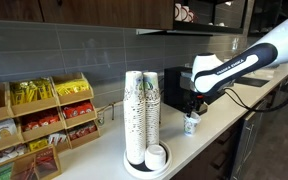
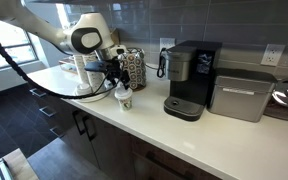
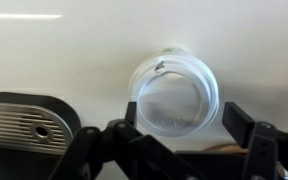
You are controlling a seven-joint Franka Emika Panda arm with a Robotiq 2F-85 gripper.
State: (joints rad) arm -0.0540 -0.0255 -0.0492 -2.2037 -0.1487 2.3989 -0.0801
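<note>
Gripper (image 1: 192,105) open, hanging right above lidded cup (image 3: 174,95), jaws spread wider than the cup so nothing touches. Cup stands upright on tabletop (image 2: 199,135), near coffee machine (image 2: 189,80), free-standing on its own base.

paper cup (image 3: 174,92), smooth white counter (image 3: 84,50)

This looks like an office kitchenette or coffee corner. A coffee machine (image 2: 189,80), tall stacks of paper cups (image 1: 142,115) and a wooden rack of what seem to be tea and snack packets (image 1: 44,115) line a white desk (image 2: 184,135) beneath a grey tiled wall (image 2: 214,25).
</note>
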